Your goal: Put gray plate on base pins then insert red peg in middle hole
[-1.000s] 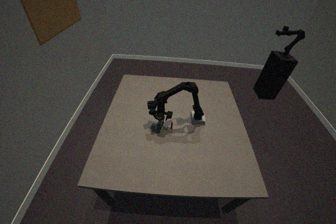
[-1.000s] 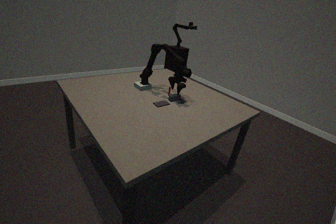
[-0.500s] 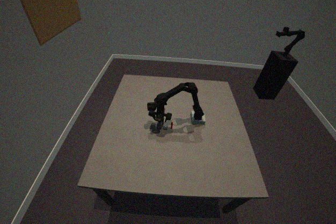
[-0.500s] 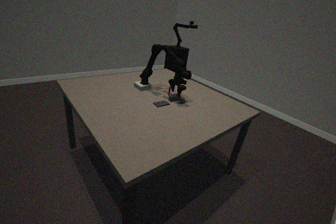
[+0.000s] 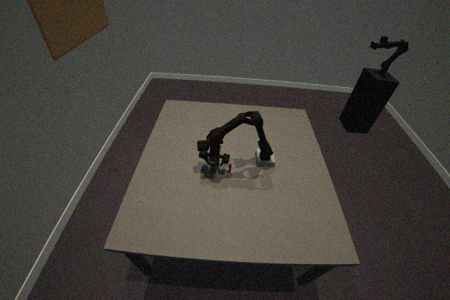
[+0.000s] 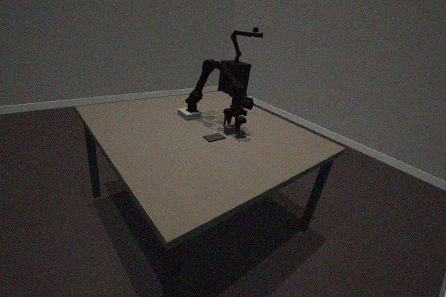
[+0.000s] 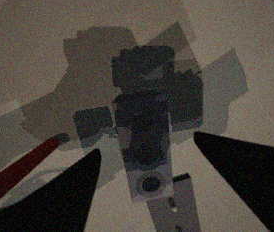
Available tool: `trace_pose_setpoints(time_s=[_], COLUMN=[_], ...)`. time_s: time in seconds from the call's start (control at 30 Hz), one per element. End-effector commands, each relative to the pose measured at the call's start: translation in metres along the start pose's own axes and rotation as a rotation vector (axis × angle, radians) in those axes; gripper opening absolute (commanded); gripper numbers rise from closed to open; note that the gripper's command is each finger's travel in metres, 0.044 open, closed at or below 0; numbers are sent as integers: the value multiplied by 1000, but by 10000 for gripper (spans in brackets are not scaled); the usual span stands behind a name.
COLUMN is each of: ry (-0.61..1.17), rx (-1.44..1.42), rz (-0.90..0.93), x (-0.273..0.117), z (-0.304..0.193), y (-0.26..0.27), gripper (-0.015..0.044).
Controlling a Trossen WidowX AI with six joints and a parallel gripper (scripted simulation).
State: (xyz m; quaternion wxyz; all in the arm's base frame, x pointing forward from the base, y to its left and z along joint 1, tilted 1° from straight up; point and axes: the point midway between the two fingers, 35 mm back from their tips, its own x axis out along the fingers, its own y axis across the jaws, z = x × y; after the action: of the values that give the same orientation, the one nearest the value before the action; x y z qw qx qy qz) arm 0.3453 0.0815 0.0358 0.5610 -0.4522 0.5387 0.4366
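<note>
My arm (image 5: pixel 238 121) (image 6: pixel 205 77) rises from its foot, bends high at the elbow and comes down again to my wrist, which points my gripper (image 5: pixel 214 165) (image 6: pixel 233 127) (image 7: pixel 147 144) downward, low at the end of its reach. I have my two dark fingers spread wide apart, one on either side of my wrist view, with nothing pinched between them.

An orange-brown panel (image 5: pixel 63 8) is seen at the upper left of the top view, set against the gray walls (image 5: pixel 236 16) (image 6: pixel 107 16). Beyond the table (image 5: pixel 232 216) (image 6: pixel 216 178), a second dark arm (image 5: pixel 394 57) (image 6: pixel 236 44) is carried by a tall dark pedestal (image 5: pixel 369 101) (image 6: pixel 236 75). The dark reddish floor (image 5: pixel 392 216) (image 6: pixel 43 178) is edged by a pale skirting board (image 5: pixel 250 80) (image 6: pixel 107 99), and the table is supported by dark legs (image 5: pixel 139 263) (image 6: pixel 92 160).
</note>
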Motion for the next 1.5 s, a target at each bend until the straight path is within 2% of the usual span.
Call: trace_pose_setpoints(time_s=[0.0, 0.47, 0.83, 1.27, 1.37, 1.47], ry=[10, 10, 10, 10, 10, 10], rx=[-3, -3, -3, -3, -3, -3], rz=[8, 8, 8, 8, 8, 8], x=[9, 29, 29, 29, 27, 19], z=[-2, -3, -3, -3, -2, -1], y=[2, 3, 3, 3, 3, 1], gripper=[440, 440, 151, 65, 0, 0])
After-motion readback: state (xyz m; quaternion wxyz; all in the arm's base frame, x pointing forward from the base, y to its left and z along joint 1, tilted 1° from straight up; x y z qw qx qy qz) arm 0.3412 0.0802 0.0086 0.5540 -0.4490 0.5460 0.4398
